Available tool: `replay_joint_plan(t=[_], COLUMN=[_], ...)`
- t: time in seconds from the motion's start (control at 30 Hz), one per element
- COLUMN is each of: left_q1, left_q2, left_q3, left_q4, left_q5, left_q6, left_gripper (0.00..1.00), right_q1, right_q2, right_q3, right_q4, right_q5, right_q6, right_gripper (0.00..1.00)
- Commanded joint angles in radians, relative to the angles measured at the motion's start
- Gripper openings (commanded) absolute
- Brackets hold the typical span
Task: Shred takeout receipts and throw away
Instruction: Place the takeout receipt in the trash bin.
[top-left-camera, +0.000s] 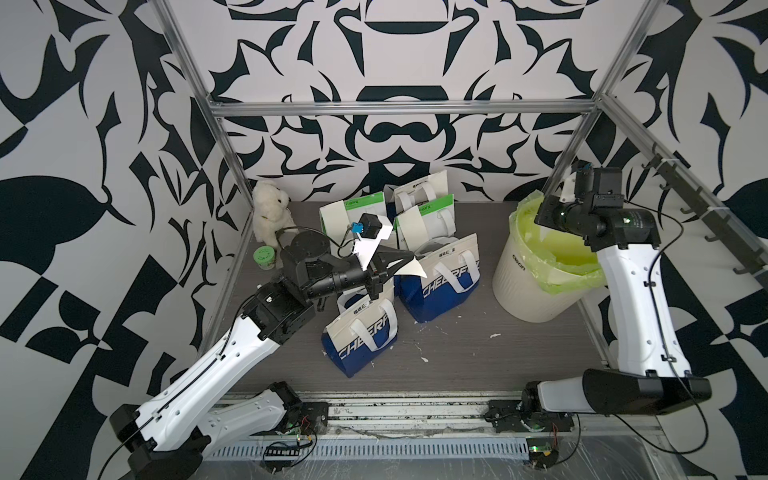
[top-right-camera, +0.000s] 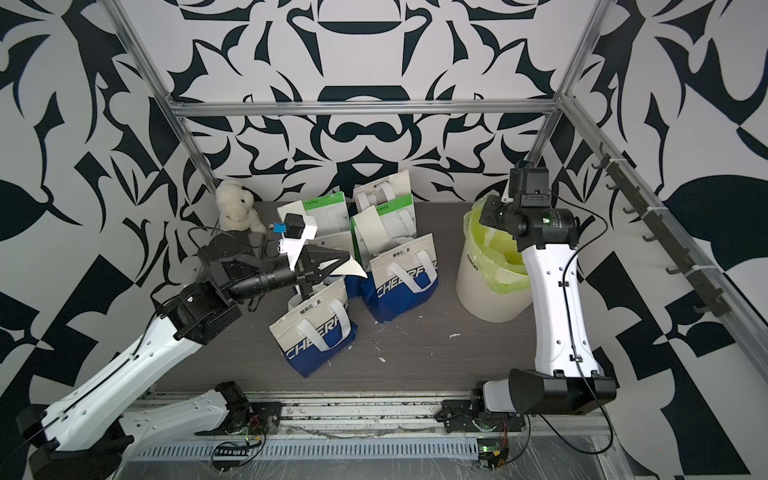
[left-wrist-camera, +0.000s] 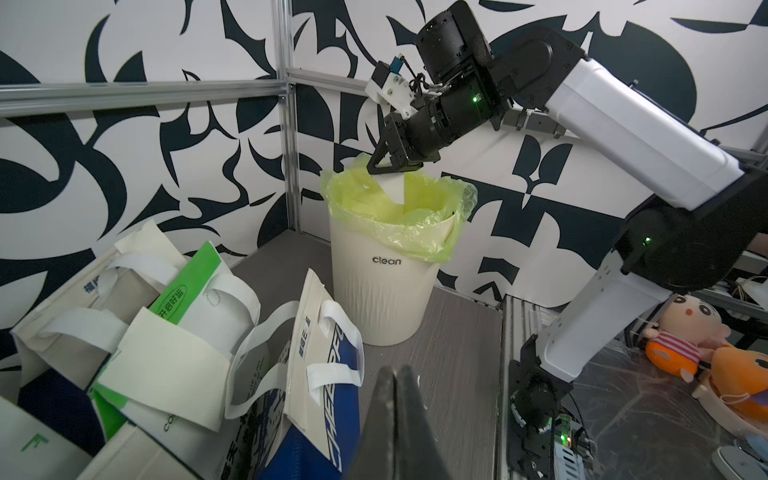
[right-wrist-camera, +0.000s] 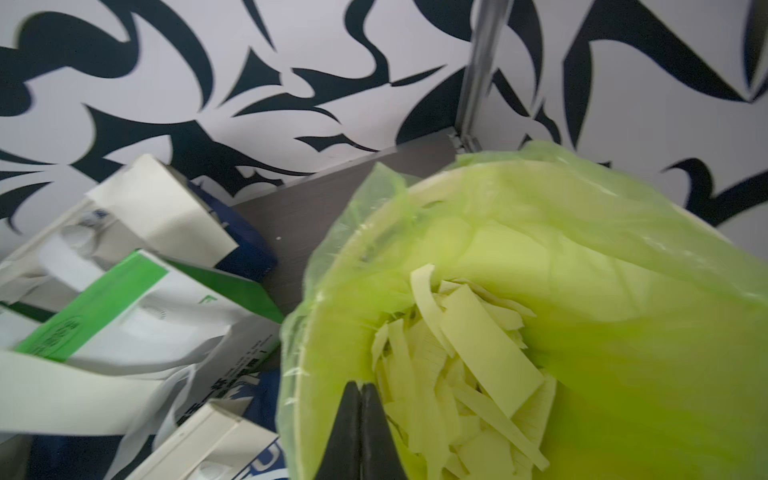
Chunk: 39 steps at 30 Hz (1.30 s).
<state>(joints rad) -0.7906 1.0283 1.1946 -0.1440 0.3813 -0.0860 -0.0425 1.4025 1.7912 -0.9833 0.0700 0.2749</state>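
Note:
In both top views my left gripper (top-left-camera: 409, 258) (top-right-camera: 347, 258) hovers over the bags, shut on a curled cream receipt piece (top-left-camera: 411, 272) (top-right-camera: 354, 271). The left wrist view shows only its pressed-together fingertips (left-wrist-camera: 395, 372); the piece is hidden there. My right gripper (left-wrist-camera: 372, 168) (right-wrist-camera: 360, 385) is over the bin (top-left-camera: 519, 286) (left-wrist-camera: 382, 299), shut on a white receipt piece (left-wrist-camera: 395, 189) that hangs into the green liner (right-wrist-camera: 582, 232). Cream shreds (right-wrist-camera: 457, 374) lie at the bottom of the bin. Whole receipts (top-left-camera: 336, 220) (top-left-camera: 409, 228) (left-wrist-camera: 166, 370) lie against the bags.
Blue-and-white bags (top-left-camera: 440, 286) (top-left-camera: 361, 336) and green-and-white bags (top-left-camera: 365, 208) crowd the table's middle. A white plush bear (top-left-camera: 270, 212) and a green jar (top-left-camera: 264, 257) stand at the back left. Small paper scraps (top-left-camera: 424, 359) dot the table. Plush toys (left-wrist-camera: 681, 332) lie beyond the right rail.

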Motion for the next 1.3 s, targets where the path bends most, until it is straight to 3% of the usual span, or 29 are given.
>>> replay_joint_plan(t=[0.0, 0.03, 0.07, 0.2, 0.37, 0.53, 0.63, 0.7, 0.8, 0.93, 1.07, 1.27], left_q1=[-0.002, -0.002, -0.002, -0.002, -0.002, -0.002, -0.002, -0.002, -0.002, -0.002, -0.002, -0.002], left_q2=[0.01, 0.013, 0.016, 0.021, 0.035, 0.06, 0.074, 0.083, 0.096, 0.115, 0.123, 0.12], left_q3=[0.037, 0.036, 0.035, 0.021, 0.021, 0.028, 0.026, 0.024, 0.026, 0.037, 0.045, 0.048], left_q4=[-0.005, -0.006, -0.006, -0.002, 0.019, 0.049, 0.072, 0.092, 0.108, 0.107, 0.114, 0.123], left_q5=[0.005, 0.007, 0.007, 0.004, 0.003, 0.016, 0.036, 0.047, 0.061, 0.081, 0.084, 0.086], left_q6=[-0.007, -0.009, -0.013, -0.016, -0.033, -0.068, -0.098, -0.119, -0.148, -0.171, -0.191, -0.208], left_gripper=[0.0, 0.0, 0.0, 0.0, 0.0, 0.0, 0.0, 0.0, 0.0, 0.0, 0.0, 0.0], right_q1=[-0.029, -0.031, -0.031, -0.032, -0.033, -0.031, -0.032, -0.03, 0.004, 0.175, 0.335, 0.455], right_q2=[0.031, 0.036, 0.041, 0.038, 0.008, -0.094, -0.201, -0.277, -0.328, -0.344, -0.325, -0.272], right_q3=[-0.01, -0.011, -0.008, -0.011, 0.024, -0.023, -0.192, -0.351, -0.478, -0.521, -0.511, -0.482], right_q4=[-0.018, -0.026, -0.04, -0.072, -0.084, 0.072, 0.352, 0.633, 0.864, 0.833, 0.739, 0.643], right_q5=[0.038, 0.005, -0.019, -0.076, -0.132, -0.469, -0.755, -0.927, -1.101, -1.164, -1.149, -1.102], right_q6=[-0.026, -0.032, -0.033, -0.034, -0.055, -0.012, 0.102, 0.226, 0.296, 0.155, 0.043, -0.032], right_gripper=[0.09, 0.37, 0.54, 0.82, 0.84, 0.79, 0.75, 0.74, 0.74, 0.75, 0.75, 0.72])
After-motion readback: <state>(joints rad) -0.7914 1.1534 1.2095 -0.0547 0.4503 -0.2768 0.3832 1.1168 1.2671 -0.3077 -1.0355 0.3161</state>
